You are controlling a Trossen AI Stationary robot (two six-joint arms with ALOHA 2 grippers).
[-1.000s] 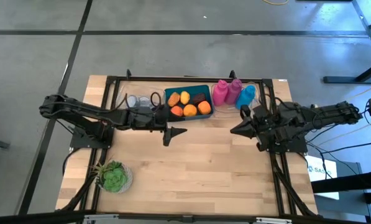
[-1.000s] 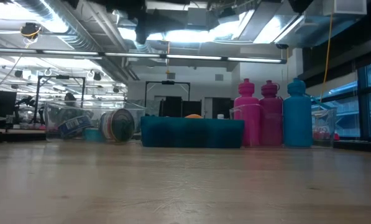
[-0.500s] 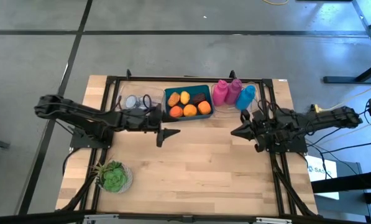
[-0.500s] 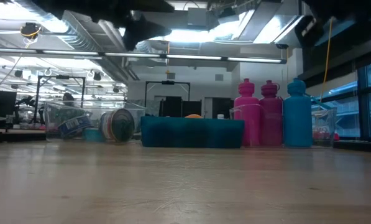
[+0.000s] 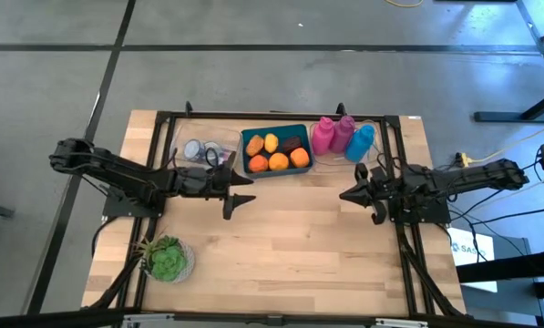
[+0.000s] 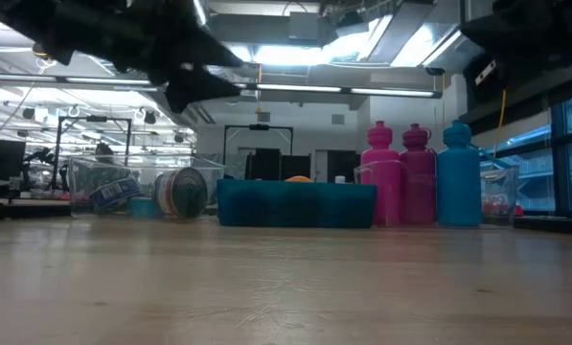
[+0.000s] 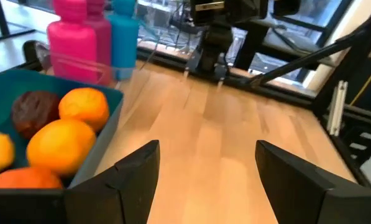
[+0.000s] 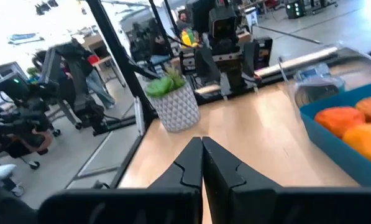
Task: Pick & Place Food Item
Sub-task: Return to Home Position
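A teal tray (image 5: 250, 137) stands at the table's far middle and holds several food items: oranges (image 5: 279, 161), a brown piece (image 5: 292, 144) and yellow-orange pieces (image 5: 271, 142). My left gripper (image 5: 239, 192) hangs open over the bare wood, just near-left of the tray. In its wrist view the gripper (image 7: 207, 177) has nothing between its fingers, and the tray's wall (image 7: 104, 127) with the oranges (image 7: 61, 146) lies beside it. My right gripper (image 5: 344, 194) hangs shut over the table's right half, pointing toward the left arm, and shows shut and empty in its wrist view (image 8: 202, 149).
Two pink bottles (image 5: 331, 135) and a blue bottle (image 5: 361, 141) stand right of the tray. A clear container with rolls (image 5: 203, 149) sits left of it. A potted plant (image 5: 167, 258) stands at the near left. Bare wood (image 5: 294, 232) lies between the arms.
Both arms have sunk toward the table and now show at the top of the low view. My left gripper has also drawn back toward the table's left edge, away from the tray, staying open. My right gripper has stayed shut.
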